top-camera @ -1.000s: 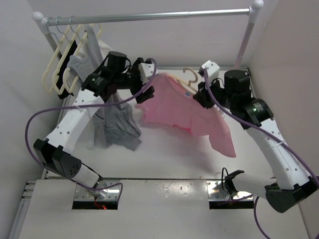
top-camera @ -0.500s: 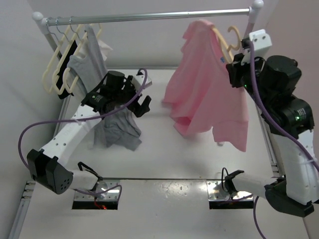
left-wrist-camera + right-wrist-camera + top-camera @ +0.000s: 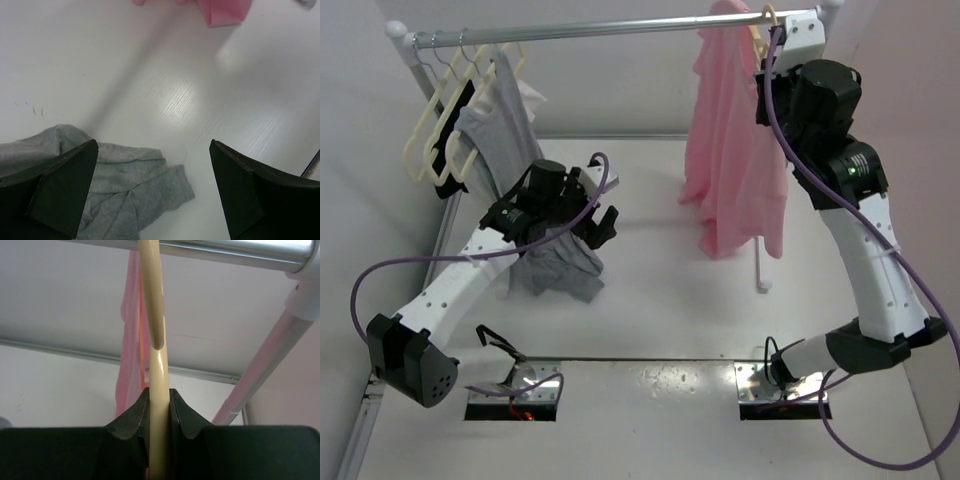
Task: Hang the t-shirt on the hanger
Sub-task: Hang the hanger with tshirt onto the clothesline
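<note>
Near the right end of the rail (image 3: pixel 600 28) the t-shirt (image 3: pixel 730 150) hung on the hanger (image 3: pixel 156 340), its stem clamped in the right jaws; only hooking and release seemed left. Left jaws stood apart, empty.

We see open tabletop (image 3: pixel 650 300) between gray garment (image 3: pixel 555 268) and hanging t-shirt (image 3: pixel 730 170); cream hangers (image 3: pixel 430 140) crowd the left end of the rail (image 3: pixel 620 28), its middle free.

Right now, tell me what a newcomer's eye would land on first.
The pink short-sleeved cloth t-shirt dangles at the right end of the silver metal rail, on the peach-beige plastic hanger pinched in the right tool. Lower left, the left tool hangs open over a gray cloth garment.
</note>
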Tool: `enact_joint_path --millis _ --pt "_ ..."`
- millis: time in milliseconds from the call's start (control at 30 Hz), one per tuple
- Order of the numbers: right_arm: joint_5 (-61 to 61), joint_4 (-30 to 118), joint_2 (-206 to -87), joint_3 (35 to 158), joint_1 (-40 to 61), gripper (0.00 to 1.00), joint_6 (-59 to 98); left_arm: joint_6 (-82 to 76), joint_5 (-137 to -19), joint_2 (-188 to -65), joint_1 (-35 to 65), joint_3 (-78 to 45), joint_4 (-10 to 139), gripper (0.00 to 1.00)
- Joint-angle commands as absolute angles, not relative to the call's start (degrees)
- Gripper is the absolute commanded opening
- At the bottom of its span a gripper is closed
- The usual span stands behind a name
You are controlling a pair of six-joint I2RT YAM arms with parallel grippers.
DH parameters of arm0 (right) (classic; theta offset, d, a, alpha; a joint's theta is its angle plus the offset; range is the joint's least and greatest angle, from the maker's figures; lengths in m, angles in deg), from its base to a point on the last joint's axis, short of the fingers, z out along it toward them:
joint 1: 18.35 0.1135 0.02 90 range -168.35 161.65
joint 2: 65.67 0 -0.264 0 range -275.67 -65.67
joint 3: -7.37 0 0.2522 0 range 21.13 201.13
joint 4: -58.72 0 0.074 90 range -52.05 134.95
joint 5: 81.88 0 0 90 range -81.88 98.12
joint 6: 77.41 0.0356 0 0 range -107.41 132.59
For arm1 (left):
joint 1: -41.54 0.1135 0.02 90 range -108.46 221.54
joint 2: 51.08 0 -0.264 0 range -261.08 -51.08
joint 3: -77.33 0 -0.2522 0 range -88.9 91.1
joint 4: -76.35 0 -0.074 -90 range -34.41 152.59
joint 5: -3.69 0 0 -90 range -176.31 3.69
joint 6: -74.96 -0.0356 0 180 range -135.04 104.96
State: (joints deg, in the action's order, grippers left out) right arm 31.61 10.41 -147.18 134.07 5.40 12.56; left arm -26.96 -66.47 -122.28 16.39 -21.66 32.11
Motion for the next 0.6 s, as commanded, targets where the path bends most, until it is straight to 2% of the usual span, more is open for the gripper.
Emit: enact_joint_path --millis 0,167,367,500,567 --pt "35.54 19.38 -148.27 137.67 5.21 0.00 11.19 -25.94 -66.62 -120.00 16.05 -22.81 34.55 1.00" --pt "36.94 17.80 -150.30 137.33 5.21 0.00 11.97 -24.80 -66.62 -118.85 16.05 -25.61 35.69 1.00" --pt "39.06 24.04 -149.50 133.44 5.21 0.00 11.98 -24.27 -66.10 -118.32 16.05 -26.24 36.22 1.00" --pt "39.68 18.42 -152.06 138.29 5.21 0.00 13.02 -23.66 -66.09 -117.71 16.05 -26.77 37.97 1.00" --pt "40.20 17.19 -150.76 132.96 5.21 0.00 14.25 -23.13 -66.09 -117.18 16.57 -27.47 37.98 1.00"
